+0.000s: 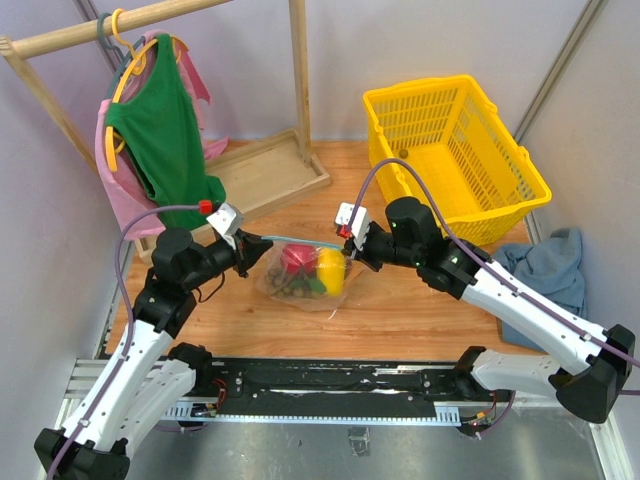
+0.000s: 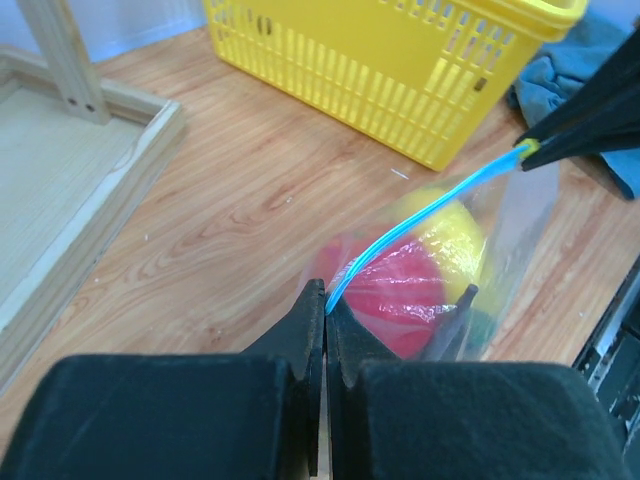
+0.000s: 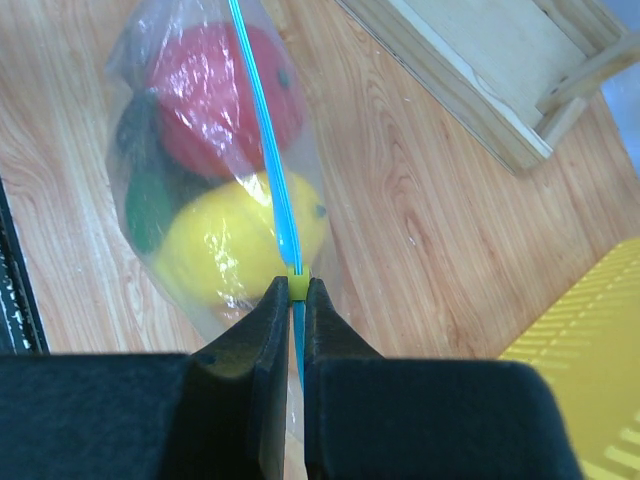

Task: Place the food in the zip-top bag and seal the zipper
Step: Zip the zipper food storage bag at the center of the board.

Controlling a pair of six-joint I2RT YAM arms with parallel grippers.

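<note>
Two pinch points, one zipper [image 2: 420, 215]. Left gripper [image 2: 325, 300] is clamped on its left end. Bag [image 1: 300, 285] hangs in the air between the arms, food [image 3: 215, 85] inside. Right gripper [image 3: 296, 300] is clamped on the right end, at a yellow tab [image 3: 297, 285]. The strip is held taut, likely so it seals straight. Top view shows where the bag is; only wrist views show jaws closed on the strip. Sealed or not: cannot tell.
</note>
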